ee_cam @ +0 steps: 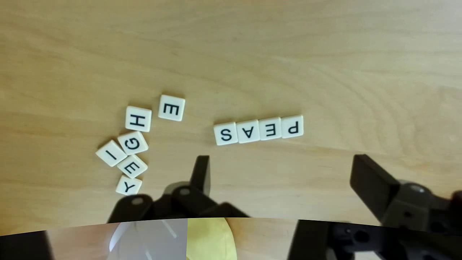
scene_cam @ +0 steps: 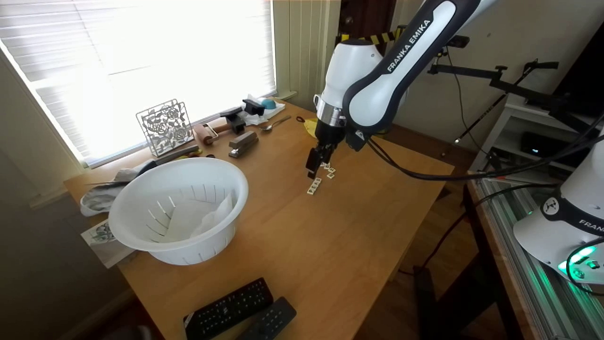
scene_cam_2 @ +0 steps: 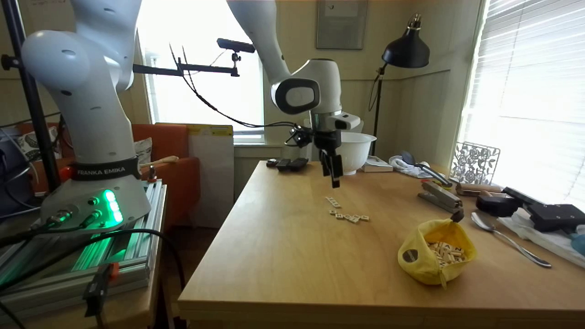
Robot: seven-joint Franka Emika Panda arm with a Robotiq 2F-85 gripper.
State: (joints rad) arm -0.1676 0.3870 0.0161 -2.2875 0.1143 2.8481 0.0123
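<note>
Cream tiles (ee_cam: 248, 131) with black letters lie face up on the wooden desk (ee_cam: 335, 68), near the fingers (ee_cam: 373, 182). In the wrist view we read four of them set edge to edge in a straight row (ee_cam: 257, 130), the letters upside down; turned about, they spell PEAS. Left of the row we count six loose tiles. A lone E (ee_cam: 171, 108) sits just beside H (ee_cam: 138, 118), a small gap between them; below H, the G (ee_cam: 133, 143), I (ee_cam: 111, 153), second E (ee_cam: 132, 166) and Y (ee_cam: 129, 185) crowd together at odd angles. We find the fingers spread wide, with desk surface visible between them. In both exterior views we see them hanging above the desk, near the row and apart from it. In an exterior view we note a yellow bag (scene_cam_2: 427, 272), open at the top and holding more tiles, with a spoon (scene_cam_2: 516, 247) beside it and a stapler (scene_cam_2: 441, 194) farther back. In an exterior view we also log a white slitted basket (scene_cam: 141, 203) with a pale sheet (scene_cam: 186, 217) inside, two black remotes (scene_cam: 231, 307) lying side by side, and, by the window (scene_cam: 188, 47), a metal rack (scene_cam: 166, 127) patterned with roses.
</note>
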